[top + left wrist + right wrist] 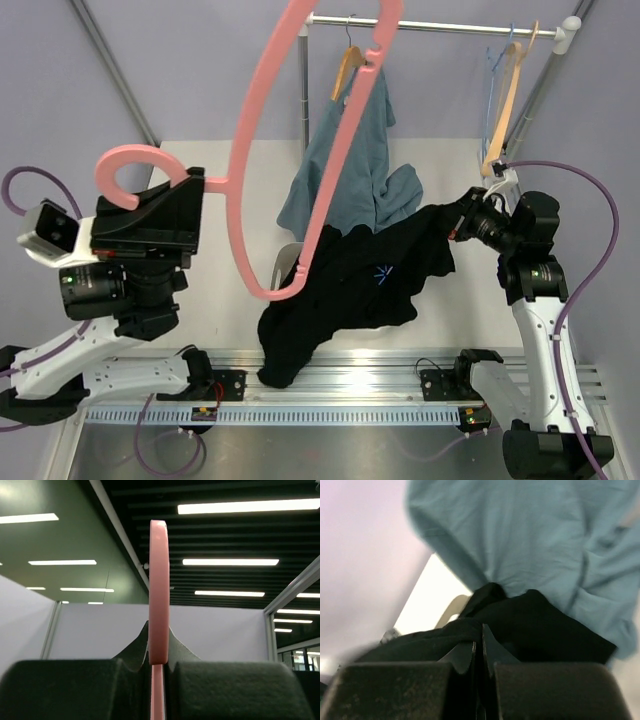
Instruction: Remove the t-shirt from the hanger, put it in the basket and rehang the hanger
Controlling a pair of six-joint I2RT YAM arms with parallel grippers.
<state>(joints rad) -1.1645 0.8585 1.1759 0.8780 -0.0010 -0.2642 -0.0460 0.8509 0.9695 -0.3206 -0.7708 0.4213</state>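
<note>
Pink plastic clothes hanger [232, 200] looms across the upper centre of the top view, its neck beside the hook clamped in the left gripper [192, 188] at mid-left; the large black t-shirt [370, 280] drapes at lower centre over the white table [450, 165], one edge pinched tight in the right gripper [468, 215] at mid-right; the hanger's lower curve is well above the t-shirt's left edge.

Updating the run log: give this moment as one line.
left tool: shut on hanger | right tool: shut on t-shirt | t-shirt: free of hanger
</note>
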